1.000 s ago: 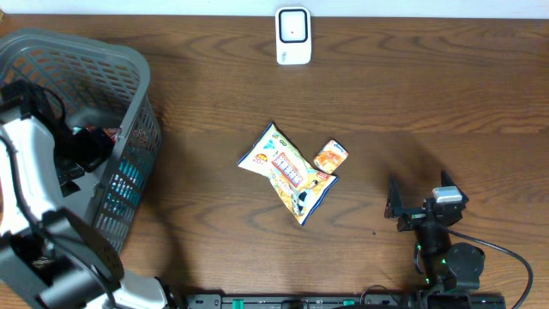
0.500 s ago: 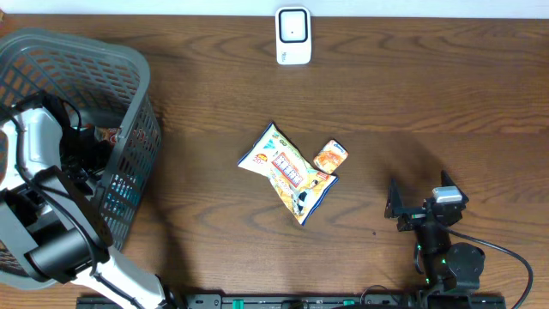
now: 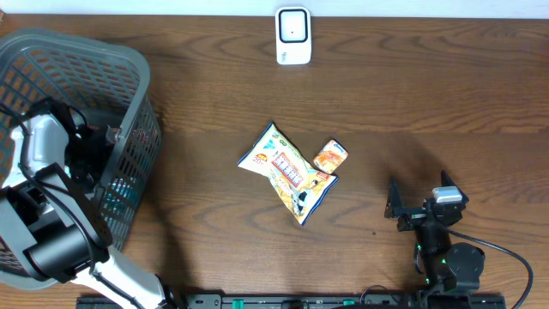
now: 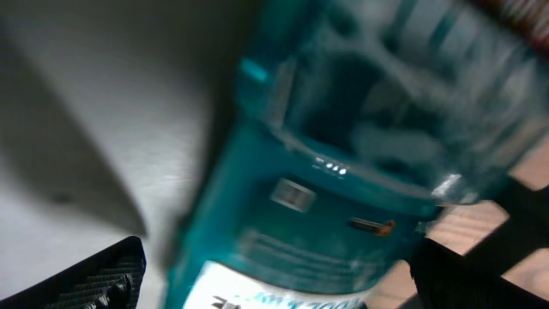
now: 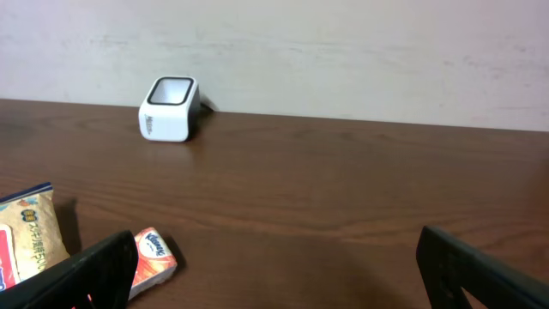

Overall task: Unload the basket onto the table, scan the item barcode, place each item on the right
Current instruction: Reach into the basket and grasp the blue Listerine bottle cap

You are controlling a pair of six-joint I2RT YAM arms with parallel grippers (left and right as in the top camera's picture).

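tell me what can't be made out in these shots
- Overhead: basket contents, hidden by the left arm and mesh wall.
- Left wrist: teal package, label blurred and cut off by the bottom edge.
- Overhead: snack bag barcode, print too small.

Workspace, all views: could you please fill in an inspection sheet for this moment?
Surface: dark wooden table.
Job's things: scanner at the far edge; snack bag and orange packet side by side mid-table; teal package, blurred, in the grey basket.
Clutter: nothing seen.
Grippers: left gripper open inside the basket, over the teal package; right gripper open, empty.
Cables: black cable by the right arm's base.
Surroundings: pale wall.
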